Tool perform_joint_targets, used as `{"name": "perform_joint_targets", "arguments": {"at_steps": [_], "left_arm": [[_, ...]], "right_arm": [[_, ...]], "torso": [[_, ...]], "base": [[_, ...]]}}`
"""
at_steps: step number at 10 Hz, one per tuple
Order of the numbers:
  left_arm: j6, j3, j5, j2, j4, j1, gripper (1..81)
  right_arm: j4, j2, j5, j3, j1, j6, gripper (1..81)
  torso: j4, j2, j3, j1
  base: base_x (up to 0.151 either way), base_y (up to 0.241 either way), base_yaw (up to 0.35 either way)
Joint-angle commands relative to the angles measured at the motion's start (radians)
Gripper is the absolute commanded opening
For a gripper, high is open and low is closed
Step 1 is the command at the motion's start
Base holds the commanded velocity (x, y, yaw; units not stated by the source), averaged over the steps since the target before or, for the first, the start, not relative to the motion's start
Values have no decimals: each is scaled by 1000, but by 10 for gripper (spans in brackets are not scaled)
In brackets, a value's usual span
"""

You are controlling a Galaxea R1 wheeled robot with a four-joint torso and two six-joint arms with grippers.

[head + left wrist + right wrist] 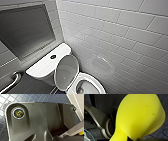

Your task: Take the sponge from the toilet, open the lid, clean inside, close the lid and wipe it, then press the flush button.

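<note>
White-tiled wall (pixel 112 32) of a bathroom corner behind, dark blue tiled floor (pixel 164 131) underneath. Closed on the sponge (pixel 139 115) at the right tool (pixel 128 138): yellow foam pinched thin at the grip and swelling broad beyond it, so squeezed firmly, most likely to keep it from slipping under scrubbing pressure. Held out ahead of the wrist with the wide free end foremost, a sensible way to present plenty of foam to a surface. Blue floor tiles behind the foam, hence carried low and off to the side rather than over the ceramic, by this reading. No telling from its own wrist view whether the left tool is wide or narrow; past the dark plate (pixel 37 122) of the robot, more blue tiles and a sliver of yellow at the edge, probably the same sponge, suggesting both arms tucked low and near each other. Further out, seen from the head: toilet (pixel 42 66) set against the wall, lid (pixel 65 72) stood upright and leaning back toward the tank, leaving the bowl (pixel 98 86) open for cleaning inside. Flush button (pixel 53 56) in the middle of the tank top, nothing on or near it. Grab bar (pixel 12 81) and grey panel (pixel 25 30) well off to one side. Pickup and lid-opening apparently done; lid not yet closed.
</note>
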Motion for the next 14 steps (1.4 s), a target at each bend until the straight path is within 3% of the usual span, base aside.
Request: {"name": "perform_joint_targets", "arguments": {"at_steps": [1,2,4,6,12,13,14], "left_arm": [[10,-18,40,19,58,-3,811],[10,-58,40,48,68,2,811],[10,-161,40,114,84,20,811],[10,-242,40,169,102,37,811],[8,-481,40,311,101,54,811],[7,-503,40,318,99,57,811],[5,-506,40,321,87,58,811]], "right_arm": [[-1,-11,-64,2,-20,-1,10],[2,-8,-64,2,-12,1,10],[1,7,-65,0,-9,1,10],[1,21,-65,-12,-3,1,10],[5,75,-71,-79,3,2,10],[4,85,-76,-83,3,2,10],[2,90,-77,-92,6,1,10]], "torso": [[0,98,0,-63],[0,132,0,-85],[0,203,101,-130],[0,256,130,-163],[0,462,346,-299],[0,397,281,-258],[0,423,299,-277]], "base": [[0,0,0],[0,0,0],[0,0,0],[0,0,0],[0,0,0],[0,0,0],[0,0,0]]}}
